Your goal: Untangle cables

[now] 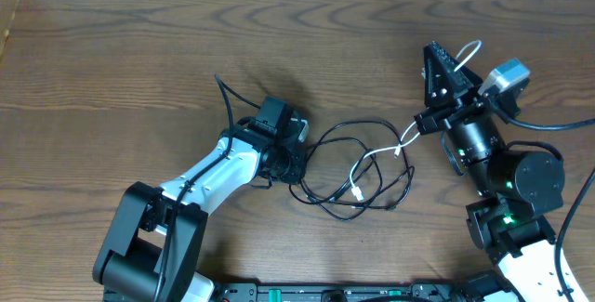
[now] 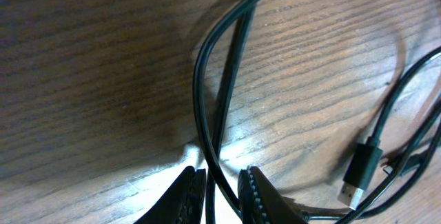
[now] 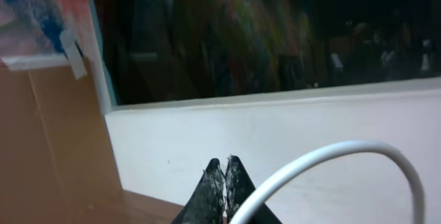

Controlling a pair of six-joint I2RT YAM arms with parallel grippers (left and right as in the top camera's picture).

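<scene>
Nearest the lens, at the bottom edge of the left wrist view: left gripper [image 2: 224, 198], fingers [image 2: 265, 200] narrowly apart and loosely around a black cable [image 2: 219, 114] leading from the gap toward the top of the frame. Beside it a second black strand [image 2: 200, 65], looping across the first and dropping past the same gap; not pinched either. Lower right of that view: a black plug [image 2: 362, 172] with a metal tip, loose on the wooden table [image 2: 83, 79].

From overhead, the cables [image 1: 353, 124] heaped in slack overlapping loops at mid-frame, between the two arms. White cable [image 1: 376, 151] threaded through the black ones, one end toward the right arm [image 1: 502, 167], the other down in the middle of the heap.

Right gripper [image 3: 225, 172] off the table, upper right of the overhead frame, fingers pressed together on the white cable, aimed at the wall [image 3: 275, 134]. White arc [image 3: 344, 148] before its camera that same cable, part of the tangle.

Likely handling: light, limp, smooth-jacketed, apt to slide through a loose pinch and to drag the whole heap along when pulled. Plugs the only stiff parts, likely to snag in a loop. Best taken just behind a plug or on a free outer stretch away from crossings; best drawn slowly and low across the wood, neighbouring strand pinned.
</scene>
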